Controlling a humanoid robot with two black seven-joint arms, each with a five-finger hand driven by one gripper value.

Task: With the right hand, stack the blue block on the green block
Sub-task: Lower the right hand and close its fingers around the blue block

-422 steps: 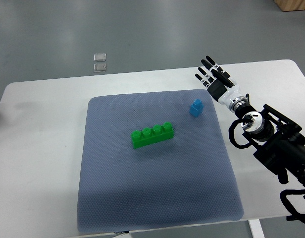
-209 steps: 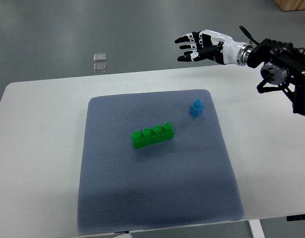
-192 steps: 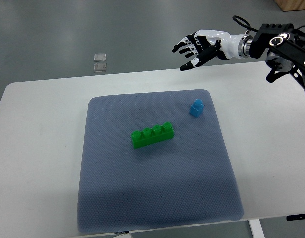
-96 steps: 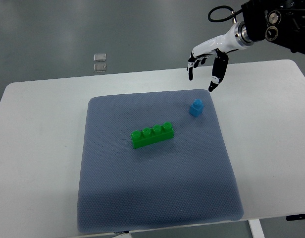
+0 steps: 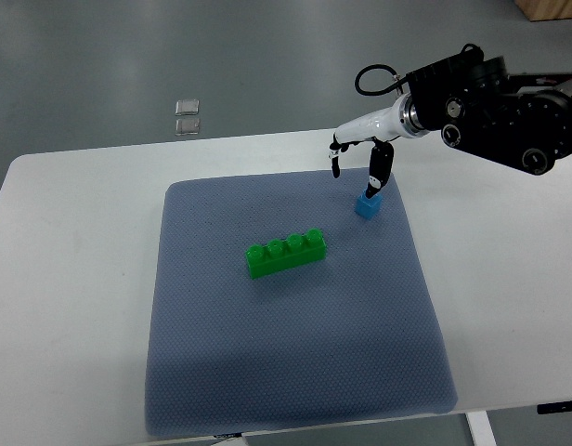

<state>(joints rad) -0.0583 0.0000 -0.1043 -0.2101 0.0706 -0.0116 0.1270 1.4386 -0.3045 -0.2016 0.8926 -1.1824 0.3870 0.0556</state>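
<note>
Reaching from three o'clock, the right hand [image 5: 358, 153] hung open-fingered over the blue block [image 5: 367, 204]. That block sat on the grey mat [image 5: 295, 372], unobstructed, at two o'clock from the green block [image 5: 287, 253].

On the white worktop [image 5: 72, 279] lies one grey mat [image 5: 295, 372] carrying one green block [image 5: 286, 252] and one blue block [image 5: 367, 204], while one robot hand [image 5: 360, 153] shows at one o'clock, and two small clear squares [image 5: 187, 115] sit on the floor at eleven o'clock.
</note>
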